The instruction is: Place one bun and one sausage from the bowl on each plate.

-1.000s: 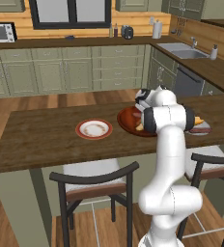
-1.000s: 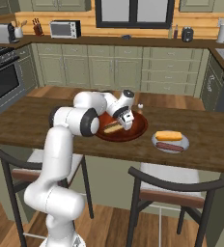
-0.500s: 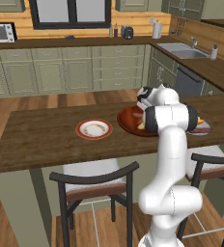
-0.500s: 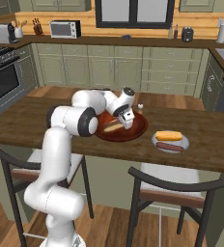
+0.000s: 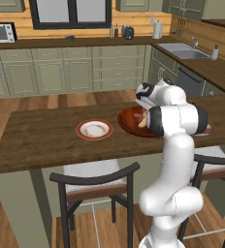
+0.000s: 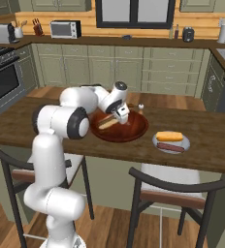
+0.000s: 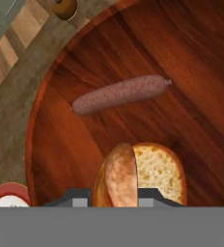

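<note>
We see the gripper [image 7: 115, 201] closed narrow around the bun [image 7: 139, 174] over the bowl [image 7: 51, 140]; a sausage [image 7: 119, 94] lies in the bowl beside it.

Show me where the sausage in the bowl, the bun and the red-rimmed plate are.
Sausage [image 7: 121, 94], hand view, middle of its length.
Bun [image 7: 157, 171], hand view, its cut crumb face.
Red-rimmed plate [image 5: 81, 131], left base view, its left rim.

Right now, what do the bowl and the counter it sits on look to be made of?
The bowl looks like glossy reddish-brown wood or glazed ceramic: grain-like streaks and a soft sheen, so either could be right. The counter looks like dark brown wood with a matte finish: plank grain runs along its top.
</note>
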